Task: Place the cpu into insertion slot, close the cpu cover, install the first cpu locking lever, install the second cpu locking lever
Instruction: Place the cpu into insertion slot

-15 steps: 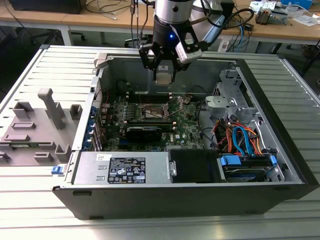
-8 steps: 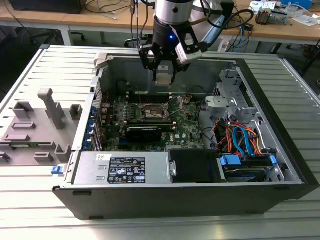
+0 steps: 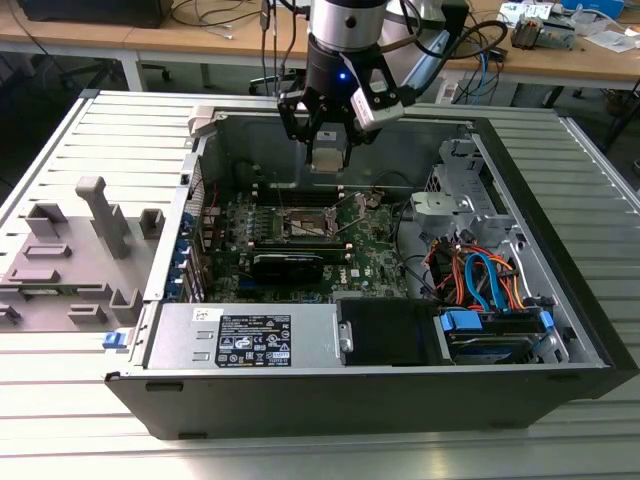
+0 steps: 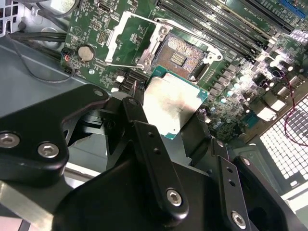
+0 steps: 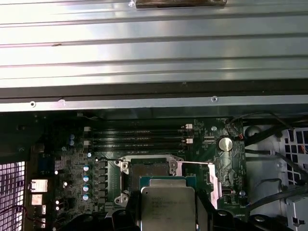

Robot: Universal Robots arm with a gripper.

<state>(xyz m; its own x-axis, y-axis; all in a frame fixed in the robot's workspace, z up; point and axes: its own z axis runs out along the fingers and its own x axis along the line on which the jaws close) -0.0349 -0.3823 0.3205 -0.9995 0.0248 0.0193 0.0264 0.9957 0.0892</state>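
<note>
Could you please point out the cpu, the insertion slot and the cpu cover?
cpu [image 4: 171, 106], second wrist view, middle of its metal top.
insertion slot [image 4: 180, 54], second wrist view, its dark contact field.
cpu cover [image 4: 115, 36], second wrist view, one side bar of the frame.

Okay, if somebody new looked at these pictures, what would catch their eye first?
First the gripper hanging over the open computer case, clamped on the cpu, whose silvery top catches the light. Close by it in both wrist views sits the empty insertion slot on the green board, with the cpu cover swung open.
</note>
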